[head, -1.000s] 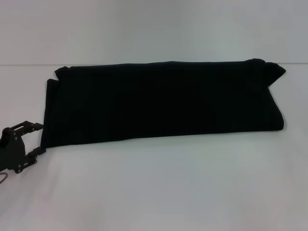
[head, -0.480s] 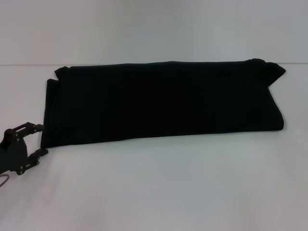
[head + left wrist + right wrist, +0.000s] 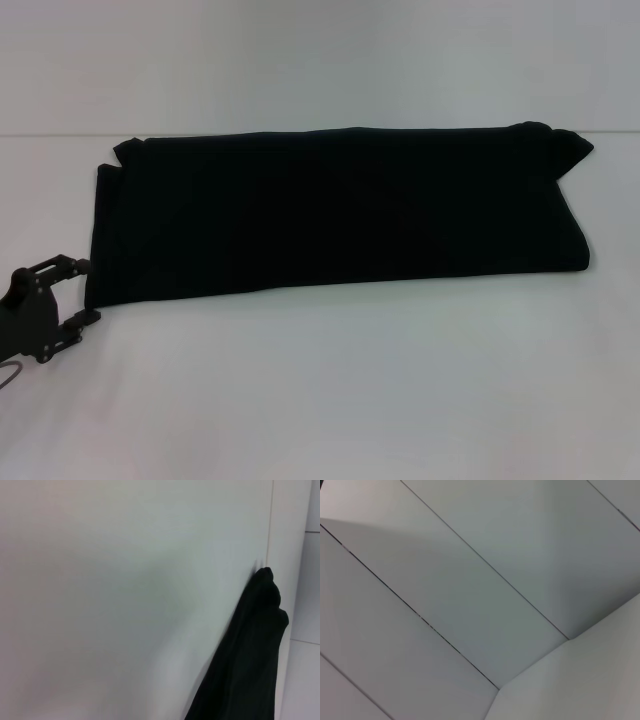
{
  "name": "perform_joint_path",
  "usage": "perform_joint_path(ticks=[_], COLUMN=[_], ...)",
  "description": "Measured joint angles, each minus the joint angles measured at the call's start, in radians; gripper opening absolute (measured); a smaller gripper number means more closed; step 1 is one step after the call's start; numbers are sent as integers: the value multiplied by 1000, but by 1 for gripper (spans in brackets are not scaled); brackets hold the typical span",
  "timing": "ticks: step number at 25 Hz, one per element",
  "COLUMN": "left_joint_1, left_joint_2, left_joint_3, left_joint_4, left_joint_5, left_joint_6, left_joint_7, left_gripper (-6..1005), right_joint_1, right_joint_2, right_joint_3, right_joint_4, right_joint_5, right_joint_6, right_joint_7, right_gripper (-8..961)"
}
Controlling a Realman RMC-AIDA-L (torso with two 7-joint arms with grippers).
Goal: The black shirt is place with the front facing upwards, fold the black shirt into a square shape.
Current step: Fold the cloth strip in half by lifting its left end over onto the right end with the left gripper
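The black shirt (image 3: 340, 210) lies flat on the white table (image 3: 330, 390), folded into a long band running left to right, with no lettering showing. My left gripper (image 3: 86, 290) is at the band's near-left corner, low on the left of the head view. It is open, one finger on each side of that corner, with no visible grip on the cloth. The left wrist view shows an end of the black shirt (image 3: 245, 655) on the white table (image 3: 100, 605). The right gripper is out of view.
The table's far edge (image 3: 60, 134) runs just behind the shirt. White table surface stretches in front of the shirt towards me. The right wrist view shows only pale floor tiles (image 3: 445, 580) and a white edge (image 3: 580, 680).
My left gripper has shifted slightly down and towards me beside the shirt's near-left corner. The shirt has not moved.
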Motion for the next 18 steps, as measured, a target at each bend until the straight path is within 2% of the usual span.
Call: perform_joint_path(ticks=[6, 12, 18], left_joint_1=[-17, -63, -112], left_joint_2=[-3, -10, -2], left_joint_3=[7, 19, 39], left_joint_4=[0, 0, 6], left_joint_5=[6, 7, -10], left_joint_6=[-14, -16, -34], left_joint_7=[0, 11, 62], left_gripper=[676, 677, 677], right_joint_1=[-2, -1, -1], right_joint_2=[0, 0, 0], right_joint_3=[0, 0, 0], right_joint_4=[0, 0, 0], right_joint_5=[0, 0, 0], right_joint_6=[1, 5, 8], right_joint_7=[-1, -2, -2], right_gripper=[699, 698, 699])
